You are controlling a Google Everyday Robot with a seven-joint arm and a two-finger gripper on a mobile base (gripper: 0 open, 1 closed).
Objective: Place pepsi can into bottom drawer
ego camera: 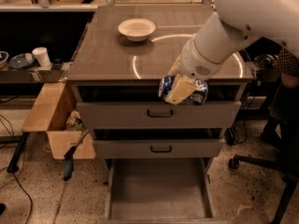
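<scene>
Gripper (pixel 180 91), cream-coloured with two fingers, is clamped around the small blue dented pepsi can (pixel 164 87). Well below it and slightly to its left, the wide grey metal bottom drawer (pixel 159 190) stands pulled open.

**A:** Where's the gripper (pixel 180 90)?

**B:** At the front edge of the cabinet (pixel 107 55), just above the top drawer (pixel 117 115), clamped on the can (pixel 164 87).

**A:** Is there room below?

**B:** The bottom drawer (pixel 159 190) stands open with a bare floor. The top and middle drawer (pixel 121 148) fronts and handles lie between.

**A:** And the sides?

**B:** Box (pixel 51 120) on the left, chair (pixel 280 143) on the right, both off the drawer. The bowl (pixel 136 29) sits well behind.
</scene>
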